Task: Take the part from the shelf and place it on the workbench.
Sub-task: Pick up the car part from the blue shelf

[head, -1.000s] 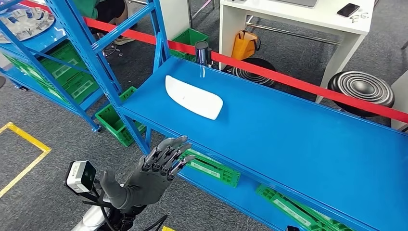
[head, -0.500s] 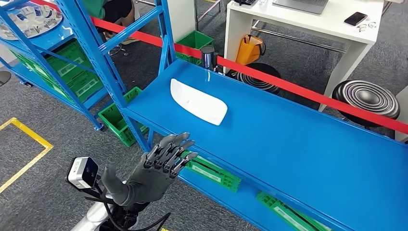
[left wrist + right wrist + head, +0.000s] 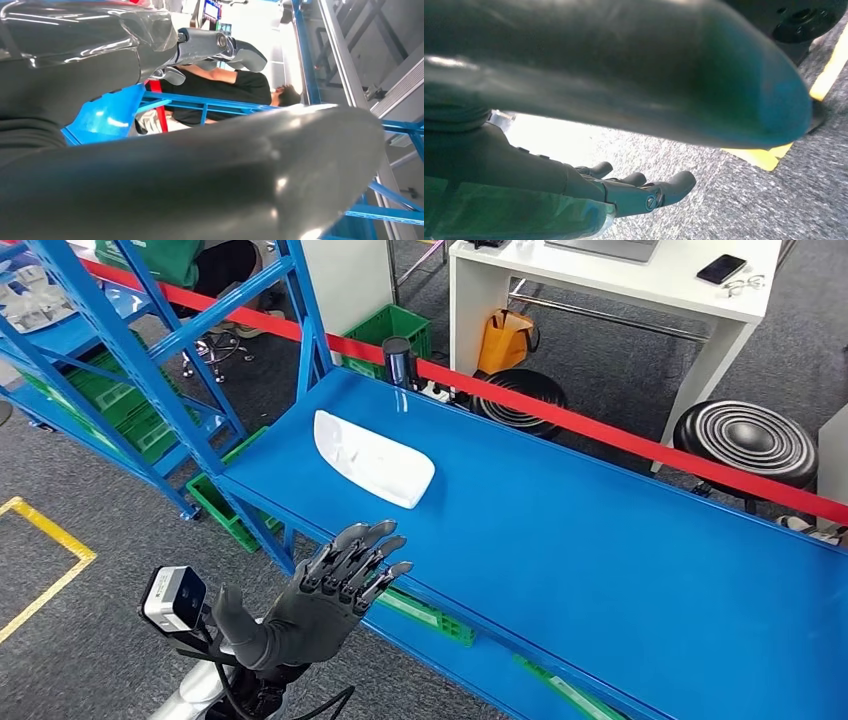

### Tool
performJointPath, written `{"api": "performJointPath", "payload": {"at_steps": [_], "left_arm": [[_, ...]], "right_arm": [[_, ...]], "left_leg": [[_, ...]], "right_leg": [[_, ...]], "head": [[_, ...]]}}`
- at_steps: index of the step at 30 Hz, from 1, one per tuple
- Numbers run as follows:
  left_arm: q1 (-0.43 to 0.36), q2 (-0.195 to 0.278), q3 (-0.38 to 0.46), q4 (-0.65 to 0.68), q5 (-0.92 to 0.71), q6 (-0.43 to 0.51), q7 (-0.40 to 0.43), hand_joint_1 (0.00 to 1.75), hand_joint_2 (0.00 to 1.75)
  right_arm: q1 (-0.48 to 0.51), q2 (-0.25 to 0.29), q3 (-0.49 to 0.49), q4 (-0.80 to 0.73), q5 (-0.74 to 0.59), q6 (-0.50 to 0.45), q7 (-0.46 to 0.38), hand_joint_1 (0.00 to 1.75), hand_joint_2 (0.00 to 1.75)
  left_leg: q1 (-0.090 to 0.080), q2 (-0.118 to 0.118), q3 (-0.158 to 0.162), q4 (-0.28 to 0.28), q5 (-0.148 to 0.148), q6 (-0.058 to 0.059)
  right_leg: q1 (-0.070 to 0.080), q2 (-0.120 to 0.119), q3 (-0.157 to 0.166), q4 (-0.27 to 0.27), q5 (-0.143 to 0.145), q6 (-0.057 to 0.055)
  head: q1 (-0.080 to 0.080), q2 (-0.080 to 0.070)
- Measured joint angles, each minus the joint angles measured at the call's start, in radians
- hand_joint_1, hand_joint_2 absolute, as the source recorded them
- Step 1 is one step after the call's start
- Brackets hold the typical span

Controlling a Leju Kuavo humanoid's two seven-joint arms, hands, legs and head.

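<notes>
The person (image 3: 190,260) behind the rack (image 3: 150,350) is cut off by the frame's top edge (torso and legs visible).

A blue shelf (image 3: 600,540) — one white part (image 3: 372,458) lying flat on it.

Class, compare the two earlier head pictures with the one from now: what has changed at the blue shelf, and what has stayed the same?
The whole picture has shifted, so the camera moved, not the things. The white part lies on the blue shelf as before, untouched. The left hand still hovers open in front of the shelf edge, holding nothing, fingers spread. Nothing was taken hold of or let go.
</notes>
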Motion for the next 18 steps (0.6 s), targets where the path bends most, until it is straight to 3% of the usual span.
{"api": "performJointPath", "payload": {"at_steps": [2,3,5,7,9,11,13,14,16,17,18], "left_arm": [[-0.001,0.003,0.0,-0.001,0.002,0.002,0.004,0.0,0.0],[-0.001,0.004,0.001,-0.001,0.003,0.003,0.005,0.0,0.0],[-0.001,0.007,0.001,-0.002,0.005,0.007,0.006,0.0,0.0],[0.001,0.01,0.001,-0.005,0.007,0.011,0.005,0.0,0.0],[0.002,0.01,0.0,-0.007,0.008,0.013,0.003,0.0,0.0],[0.005,0.01,-0.001,-0.006,0.006,0.014,0.0,0.0,0.0],[0.011,0.009,-0.001,-0.002,0.002,0.014,-0.003,0.0,0.0],[0.013,0.009,-0.002,0.0,-0.001,0.013,-0.004,0.0,0.0],[0.014,0.007,-0.001,0.005,-0.008,0.01,-0.005,0.0,0.0],[0.014,0.007,-0.001,0.007,-0.014,0.008,-0.004,0.0,0.0],[0.014,0.006,0.0,0.008,-0.019,0.006,-0.004,0.0,0.0]], "right_arm": [[0.0,0.009,0.004,-0.002,-0.002,-0.001,0.002,0.0,0.0],[0.0,0.014,0.006,-0.002,-0.003,-0.003,0.002,0.0,0.0],[0.0,0.022,0.009,-0.004,-0.006,-0.014,0.001,0.0,0.0],[-0.001,0.026,0.012,-0.007,-0.013,-0.029,-0.005,0.0,0.0],[-0.002,0.024,0.013,-0.01,-0.019,-0.041,-0.014,0.0,0.0],[-0.002,0.016,0.013,-0.011,-0.027,-0.056,-0.023,0.0,0.0],[0.0,0.007,0.013,-0.012,-0.036,-0.076,-0.032,0.0,0.0],[0.001,0.004,0.013,-0.012,-0.041,-0.085,-0.036,0.0,0.0],[0.001,0.0,0.013,-0.017,-0.05,-0.095,-0.041,0.0,0.0],[-0.002,0.0,0.013,-0.02,-0.054,-0.096,-0.042,0.0,0.0],[-0.004,0.001,0.013,-0.025,-0.056,-0.095,-0.043,0.0,0.0]], "left_leg": [[-0.017,0.001,0.048,-0.127,0.067,0.041],[-0.025,0.001,0.063,-0.165,0.08,0.053],[-0.035,-0.002,0.078,-0.199,0.085,0.057],[-0.037,-0.002,0.114,-0.251,0.102,0.062],[-0.032,0.003,0.151,-0.298,0.118,0.07],[-0.033,0.005,0.159,-0.304,0.116,0.067],[-0.032,0.004,0.16,-0.299,0.109,0.056],[-0.03,0.004,0.16,-0.293,0.104,0.05],[-0.027,0.01,0.158,-0.269,0.086,0.031],[-0.027,0.013,0.154,-0.251,0.073,0.022],[-0.029,0.018,0.15,-0.235,0.06,0.014]], "right_leg": [[0.005,0.003,0.013,-0.01,-0.004,-0.001],[0.003,0.003,0.018,-0.018,-0.003,0.0],[-0.005,0.002,0.026,-0.04,0.001,0.007],[-0.004,-0.002,0.033,-0.048,0.0,0.011],[0.002,-0.006,0.01,0.006,-0.027,0.004],[0.002,-0.007,-0.055,0.125,-0.071,0.0],[-0.001,-0.007,-0.103,0.192,-0.083,0.012],[-0.002,-0.01,-0.1,0.172,-0.065,0.023],[-0.006,-0.034,-0.05,0.052,-0.005,0.045],[-0.007,-0.049,-0.027,0.0,0.018,0.047],[-0.006,-0.058,-0.013,-0.03,0.029,0.039]], "head": [[0.003,0.0],[0.004,0.0],[0.004,0.0],[0.003,0.0],[0.004,0.0],[0.006,0.0],[0.006,0.0],[0.006,0.0],[0.007,0.0],[0.007,0.0],[0.007,0.0]]}}
